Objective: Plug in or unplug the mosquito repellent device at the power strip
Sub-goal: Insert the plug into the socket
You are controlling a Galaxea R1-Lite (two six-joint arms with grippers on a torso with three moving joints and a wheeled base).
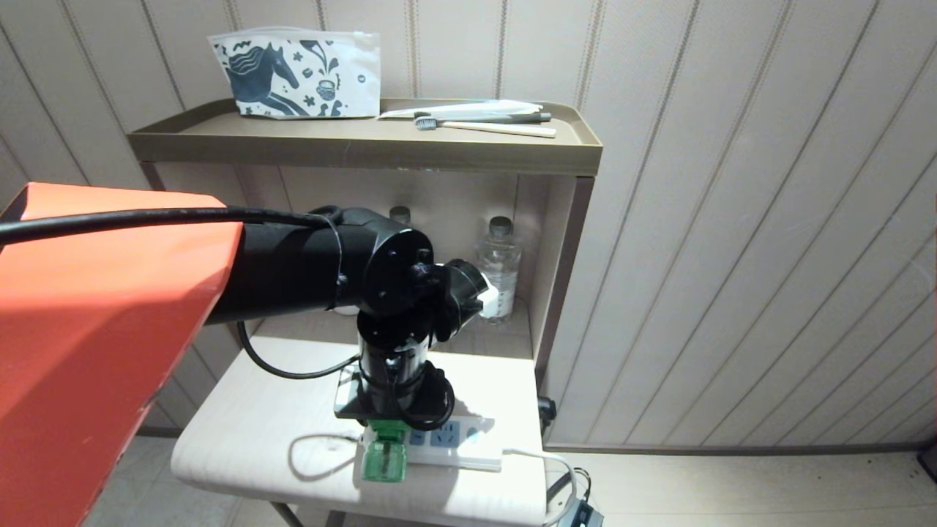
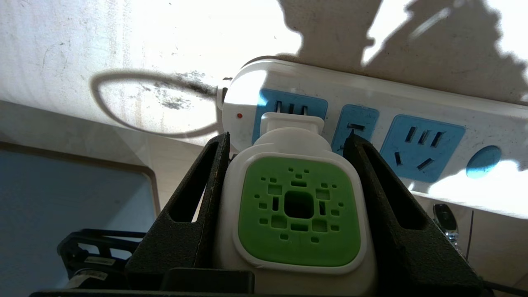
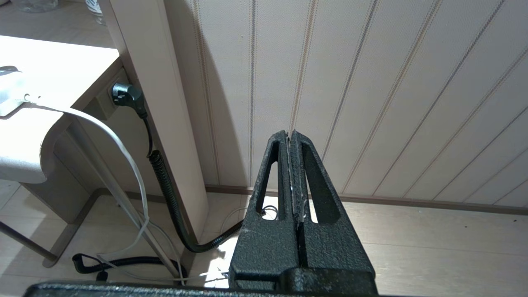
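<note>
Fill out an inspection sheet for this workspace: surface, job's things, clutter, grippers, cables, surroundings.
Surface: pale side table, sunlit, smudged near the strip.
Job's things: mosquito repellent device held at the power strip, its plug at the end blue socket, prongs partly visible, so not fully seated.
Clutter: two water bottles in the alcove; horse-print pouch and toothbrushes on the top shelf.
Grippers: left gripper clamps the device's head from both sides; right gripper shut, empty, parked beside the table above the floor.
Cables: strip's white cable hangs off the table edge; black corrugated cable runs from a side plug to the floor.
Surroundings: striped panel wall, pale plank floor.
</note>
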